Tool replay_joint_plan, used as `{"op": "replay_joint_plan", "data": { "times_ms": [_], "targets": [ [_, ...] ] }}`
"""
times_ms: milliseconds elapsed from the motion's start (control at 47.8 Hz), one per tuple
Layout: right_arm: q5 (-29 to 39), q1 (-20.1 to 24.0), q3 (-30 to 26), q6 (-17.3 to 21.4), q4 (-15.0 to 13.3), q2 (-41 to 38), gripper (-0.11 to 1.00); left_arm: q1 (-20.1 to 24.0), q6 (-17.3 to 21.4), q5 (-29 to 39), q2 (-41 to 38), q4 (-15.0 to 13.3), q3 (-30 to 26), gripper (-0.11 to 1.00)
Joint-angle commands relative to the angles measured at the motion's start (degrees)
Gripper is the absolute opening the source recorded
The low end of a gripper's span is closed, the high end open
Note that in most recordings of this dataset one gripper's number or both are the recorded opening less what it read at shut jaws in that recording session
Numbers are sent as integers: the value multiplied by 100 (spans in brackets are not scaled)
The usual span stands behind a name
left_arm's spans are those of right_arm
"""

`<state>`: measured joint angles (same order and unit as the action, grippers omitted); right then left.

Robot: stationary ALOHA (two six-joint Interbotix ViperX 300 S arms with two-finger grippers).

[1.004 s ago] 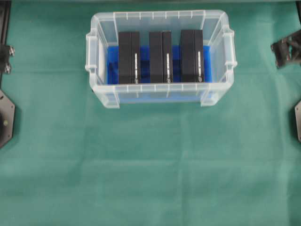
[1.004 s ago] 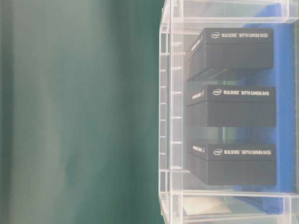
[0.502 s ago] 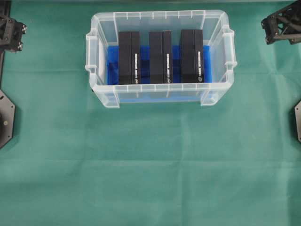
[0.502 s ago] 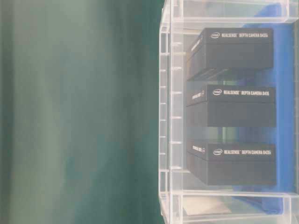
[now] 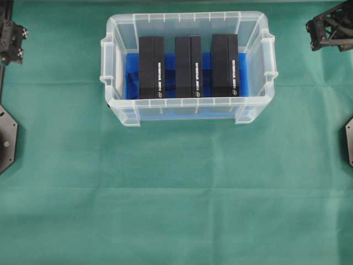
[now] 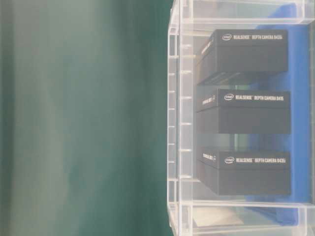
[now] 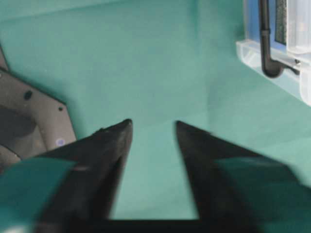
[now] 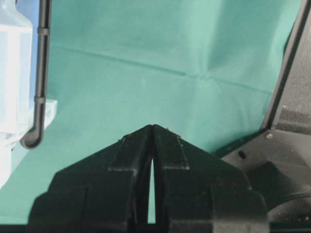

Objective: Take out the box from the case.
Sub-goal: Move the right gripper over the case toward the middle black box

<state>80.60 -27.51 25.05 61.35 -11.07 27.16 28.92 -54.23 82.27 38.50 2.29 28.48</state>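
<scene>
Surroundings: green cloth (image 5: pixel 176 193) covers the worktop; case (image 5: pixel 187 22) sits at the far middle of it in the overhead view; dark arm bases at the left edge (image 5: pixel 6 138) and right edge (image 5: pixel 349 141); nothing lies on the cloth around the case
Obstacles: case walls ring the boxes on all sides; the top is open, no lid on it; narrow gaps of blue lining (image 5: pixel 170 69) show between the boxes
Boxes: three black boxes stand in a row on the lining, left box (image 5: pixel 151 67), middle box (image 5: pixel 188 66), right box (image 5: pixel 225 65); none touches its neighbour, as far as the overhead view tells
Axis: each box's long axis runs from the near wall to the far wall of the case, across the case's own long axis; white lettering on the narrow upper faces runs the same way; in the table-level view the printed faces (image 6: pixel 253 97) turn toward the camera
Left gripper (image 7: pixel 153 127): spread, nothing between the fingers; over bare cloth, a case corner (image 7: pixel 272 53) off to its upper right
Right gripper (image 8: pixel 152 127): tips pressed together, holding nothing; over cloth, case edge (image 8: pixel 14 97) at its left
Change: a second ago the left gripper was already in the overhead view; it still shows at the top left corner (image 5: pixel 11 38); the right gripper has shifted up to the top right corner (image 5: pixel 329 27); case and boxes have not moved
</scene>
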Motion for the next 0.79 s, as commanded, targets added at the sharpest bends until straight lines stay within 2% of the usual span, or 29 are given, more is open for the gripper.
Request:
{"op": "replay_joint_plan", "data": {
  "times_ms": [0, 84, 146, 251, 335, 397, 774],
  "targets": [
    [-35, -18, -79, 9, 0, 35, 6, 18, 9, 53, 35, -9, -70, 63],
    [-9, -18, -79, 18, -35, 35, 25, 18, -9, 123, 44, -9, -70, 85],
    [9, -18, -70, 26, -53, 35, 44, 18, -9, 132, 44, -9, -70, 96],
    [18, -18, -44, 18, -149, 35, 76, 18, -18, 141, 44, -9, -70, 98],
    [18, -18, -26, 26, -202, 26, 92, 18, -44, 132, 35, -9, -70, 97],
    [18, -18, -26, 26, -202, 26, 95, 18, -97, 141, 44, -9, -70, 97],
    [26, -18, -9, 35, -185, 26, 95, 18, -158, 141, 44, -9, -62, 97]
  ]
}}
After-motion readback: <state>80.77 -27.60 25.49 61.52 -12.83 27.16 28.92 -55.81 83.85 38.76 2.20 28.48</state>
